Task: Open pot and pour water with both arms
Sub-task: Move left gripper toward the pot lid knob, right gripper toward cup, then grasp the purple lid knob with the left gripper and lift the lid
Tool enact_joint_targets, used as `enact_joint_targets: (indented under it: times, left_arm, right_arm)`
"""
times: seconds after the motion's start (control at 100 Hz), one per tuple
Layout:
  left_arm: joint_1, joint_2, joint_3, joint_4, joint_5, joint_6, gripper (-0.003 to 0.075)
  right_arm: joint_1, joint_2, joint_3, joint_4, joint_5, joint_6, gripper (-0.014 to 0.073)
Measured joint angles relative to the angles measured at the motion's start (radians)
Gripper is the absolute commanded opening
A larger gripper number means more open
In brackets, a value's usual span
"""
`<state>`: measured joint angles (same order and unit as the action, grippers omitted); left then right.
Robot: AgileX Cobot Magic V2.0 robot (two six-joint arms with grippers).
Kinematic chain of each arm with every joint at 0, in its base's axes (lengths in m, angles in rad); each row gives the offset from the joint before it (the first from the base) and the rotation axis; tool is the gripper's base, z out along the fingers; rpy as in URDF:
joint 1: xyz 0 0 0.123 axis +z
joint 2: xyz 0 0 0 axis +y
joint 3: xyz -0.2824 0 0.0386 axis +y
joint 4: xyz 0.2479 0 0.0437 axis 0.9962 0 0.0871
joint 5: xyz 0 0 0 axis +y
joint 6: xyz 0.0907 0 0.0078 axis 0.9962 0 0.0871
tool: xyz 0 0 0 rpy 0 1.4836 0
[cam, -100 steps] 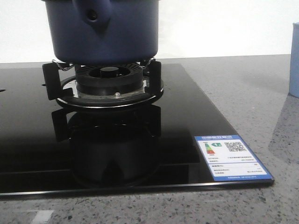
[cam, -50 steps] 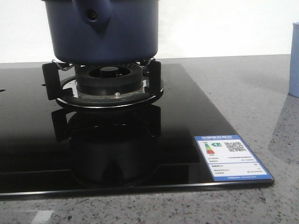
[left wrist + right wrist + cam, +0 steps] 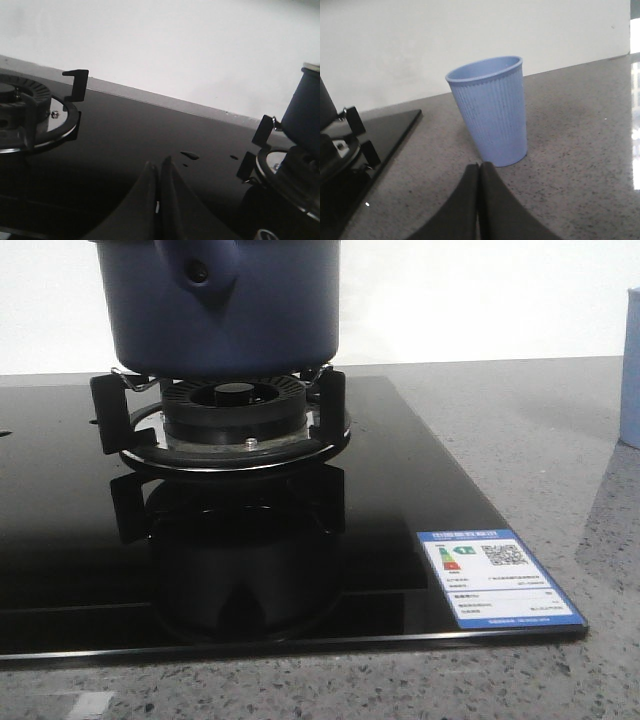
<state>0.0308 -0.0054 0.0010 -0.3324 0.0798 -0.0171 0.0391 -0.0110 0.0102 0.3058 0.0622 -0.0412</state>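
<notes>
The dark navy-blue pot stands on the burner grate of a black glass stove, its handle lug with a round hole facing the front camera; its top is cut off by the frame. In the left wrist view an edge of the pot shows at the side. My left gripper hangs shut over the dark stove glass, holding nothing. My right gripper is shut and empty over the speckled counter, just short of a pale blue ribbed cup. Neither gripper appears in the front view.
The black glass stove carries a blue energy label at its front right corner. A second burner sits in the left wrist view. The pale blue cup's edge shows at the right on the grey stone counter.
</notes>
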Motion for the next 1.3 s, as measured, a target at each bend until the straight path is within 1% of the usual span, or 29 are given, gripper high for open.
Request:
enact_joint_targets:
  times: [0.11,0.16,0.25,0.33,0.4,0.49,0.57,0.71,0.84,0.96,1.03,1.09,1.14,1.18,1.24,1.27,1.3]
  left_arm:
    - [0.000,0.000,0.000,-0.143,-0.013,0.000,-0.0020]
    - [0.000,0.000,0.000,-0.215,-0.026,0.000,-0.0020]
    - [0.000,0.000,-0.003,-0.336,-0.041,0.000,-0.0020]
    - [0.000,0.000,-0.021,-0.384,-0.041,0.000,-0.0020]
    - [0.000,0.000,-0.069,-0.378,-0.010,0.003,-0.0020]
    - [0.000,0.002,-0.178,-0.305,0.079,0.050,-0.0020]
    - [0.000,0.034,-0.289,-0.237,0.179,0.140,-0.0020]
    - [0.000,0.160,-0.481,-0.199,0.325,0.320,-0.0020]
    - [0.000,0.288,-0.607,-0.195,0.417,0.378,-0.0020]
    - [0.000,0.370,-0.671,-0.201,0.470,0.393,-0.0020]
    - [0.000,0.400,-0.682,-0.240,0.481,0.419,-0.0019]
    - [0.000,0.420,-0.686,-0.311,0.487,0.488,-0.0008]
    - [0.000,0.434,-0.688,-0.387,0.490,0.565,0.0024]
    - [0.000,0.444,-0.688,-0.459,0.494,0.638,0.0067]
    - [0.000,0.463,-0.688,-0.557,0.496,0.731,0.0149]
    - [0.000,0.473,-0.688,-0.617,0.496,0.787,0.0211]
    - [0.000,0.485,-0.688,-0.660,0.496,0.828,0.0265]
  right_arm:
    - [0.000,0.000,0.000,0.162,-0.015,0.000,-0.0049]
    - [0.000,0.000,0.000,0.214,-0.020,0.000,-0.0049]
    - [0.000,0.000,0.000,0.260,-0.014,0.000,-0.0049]
    - [0.000,0.000,-0.022,0.268,0.023,0.000,-0.0049]
    - [0.000,0.000,-0.072,0.237,0.077,0.000,-0.0049]
    - [0.000,0.004,-0.160,0.157,0.160,0.000,-0.0049]
    - [0.000,0.056,-0.256,0.085,0.239,0.000,-0.0049]
    - [0.000,0.225,-0.404,-0.007,0.390,-0.006,-0.0049]
    - [0.000,0.393,-0.512,-0.031,0.480,-0.049,-0.0049]
    - [0.014,0.501,-0.585,-0.034,0.509,-0.060,-0.0049]
    - [0.031,0.539,-0.609,-0.034,0.510,-0.074,-0.0049]
    - [0.049,0.559,-0.623,-0.032,0.510,-0.095,-0.0046]
    - [0.069,0.569,-0.630,-0.025,0.510,-0.111,-0.0017]
    - [0.083,0.573,-0.637,-0.023,0.510,-0.121,0.0021]
    - [0.106,0.575,-0.639,-0.021,0.510,-0.128,0.0122]
    - [0.116,0.577,-0.639,-0.018,0.510,-0.130,0.0180]
    - [0.122,0.577,-0.639,-0.018,0.509,-0.132,0.0262]
